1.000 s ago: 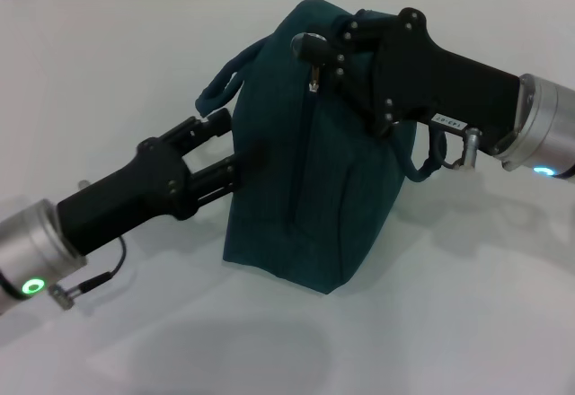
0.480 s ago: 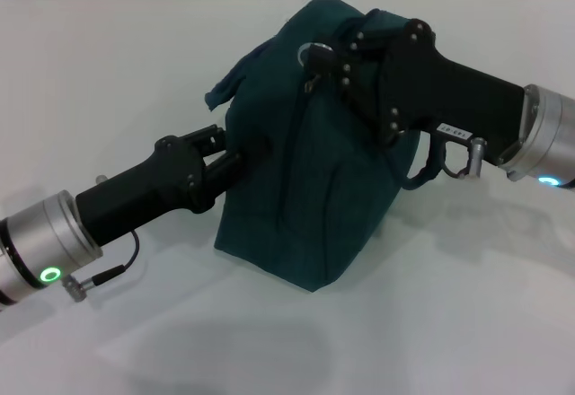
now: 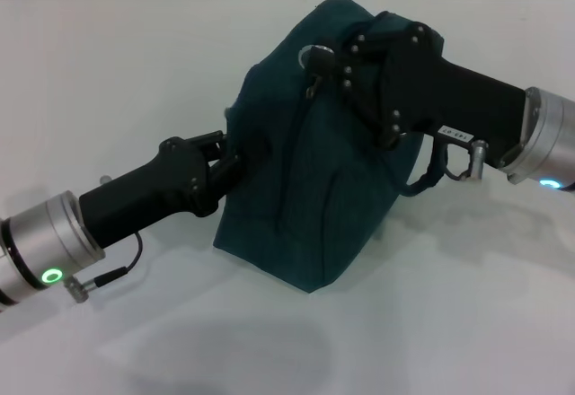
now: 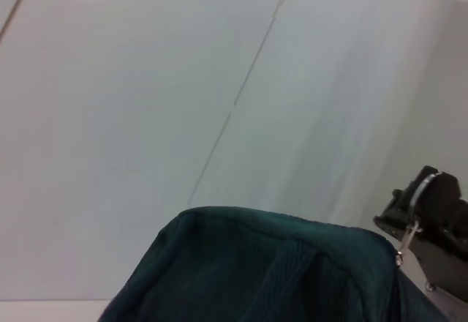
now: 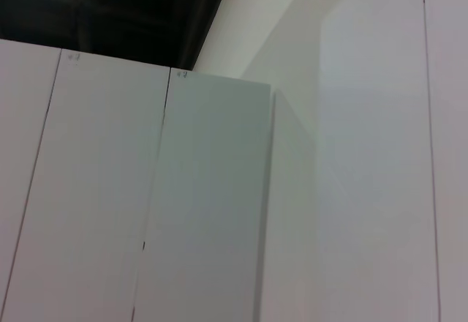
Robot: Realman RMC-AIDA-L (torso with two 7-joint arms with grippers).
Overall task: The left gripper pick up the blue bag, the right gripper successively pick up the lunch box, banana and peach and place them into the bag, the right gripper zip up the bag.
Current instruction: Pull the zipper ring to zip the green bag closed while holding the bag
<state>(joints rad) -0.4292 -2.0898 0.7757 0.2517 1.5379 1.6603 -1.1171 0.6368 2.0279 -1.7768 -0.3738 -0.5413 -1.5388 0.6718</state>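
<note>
The blue bag stands on the white table in the head view, closed along its top and leaning left. My left gripper presses into its left side, fingers drawn together on the fabric. At the bag's top edge my right gripper holds the metal ring of the zip pull, whose slider dangles below. The left wrist view shows the bag's top and the right gripper with the zip pull. Lunch box, banana and peach are out of view.
One loop handle hangs off the bag's right side under the right arm. White table surrounds the bag, with a wall seam at the back. The right wrist view shows only wall panels and a dark ceiling.
The left gripper's fingers went from spread wide to drawn together against the bag. The bag leaned and slid left, and its left handle dropped from sight. The right gripper shifted slightly with the bag's top.
</note>
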